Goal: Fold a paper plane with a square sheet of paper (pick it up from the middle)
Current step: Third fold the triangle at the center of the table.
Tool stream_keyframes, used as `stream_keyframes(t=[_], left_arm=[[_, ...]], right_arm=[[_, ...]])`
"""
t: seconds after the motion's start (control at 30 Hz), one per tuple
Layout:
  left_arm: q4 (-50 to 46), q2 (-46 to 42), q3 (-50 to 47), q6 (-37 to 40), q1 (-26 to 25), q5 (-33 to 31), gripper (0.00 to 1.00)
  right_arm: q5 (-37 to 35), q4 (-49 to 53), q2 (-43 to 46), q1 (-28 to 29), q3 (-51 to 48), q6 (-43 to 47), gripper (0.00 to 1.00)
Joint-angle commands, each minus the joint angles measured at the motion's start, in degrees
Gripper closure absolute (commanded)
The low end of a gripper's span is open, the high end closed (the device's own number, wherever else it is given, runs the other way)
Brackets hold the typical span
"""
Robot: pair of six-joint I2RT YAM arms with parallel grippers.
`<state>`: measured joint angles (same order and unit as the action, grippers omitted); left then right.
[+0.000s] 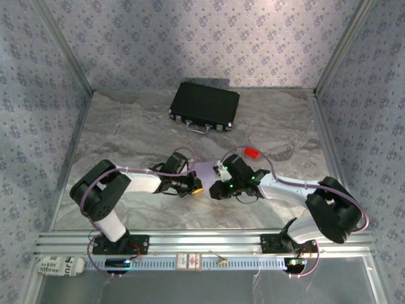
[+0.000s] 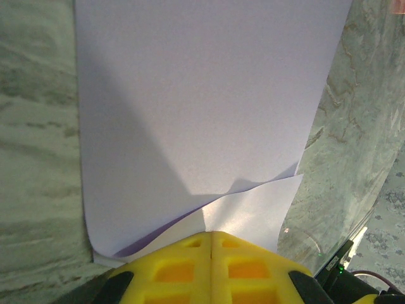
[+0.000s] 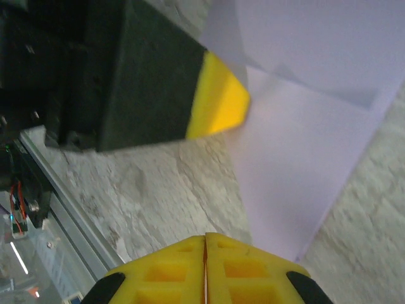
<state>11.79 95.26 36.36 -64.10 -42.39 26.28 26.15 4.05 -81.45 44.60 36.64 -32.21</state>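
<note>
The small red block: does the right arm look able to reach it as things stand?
Probably yes. The small red block lies on the bare table just beyond the right gripper, with no object between them. The shut jaws would need to open first.

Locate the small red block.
Top view: the small red block lies on the table right of centre, just beyond the right arm, nearer than the black case.

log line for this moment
stage: mid-fold | sheet of paper: partly folded, on table | left end effector: shut at sheet edge | right end effector: shut near sheet
</note>
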Motion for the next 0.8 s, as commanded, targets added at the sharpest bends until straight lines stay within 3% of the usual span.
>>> stream_keyframes(t=[0.0,0.2,0.5,0.77], left_arm=[[-3.9,-0.6,-1.5,0.4,0.4,-2.4,1.00],[-2.7,-2.2,-0.8,0.8,0.5,-1.5,1.00],[-6.8,-5.3,4.7,3.4,-0.9,-0.9,0.90],[-6.4,-2.0,5.7,1.9,-2.8,-2.7,0.87]], right_arm=[[-1.2,-0.4,-3.6,-0.5,1.2,-1.3,0.91],[-1.4,-0.7,-7.2,-0.6,-1.8,-3.3,0.94],[-3.2,-1.9,-8.0,-0.6,-4.0,-6.8,0.97],[-3.7,-2.8,-8.3,-0.6,-4.0,-8.4,0.97]])
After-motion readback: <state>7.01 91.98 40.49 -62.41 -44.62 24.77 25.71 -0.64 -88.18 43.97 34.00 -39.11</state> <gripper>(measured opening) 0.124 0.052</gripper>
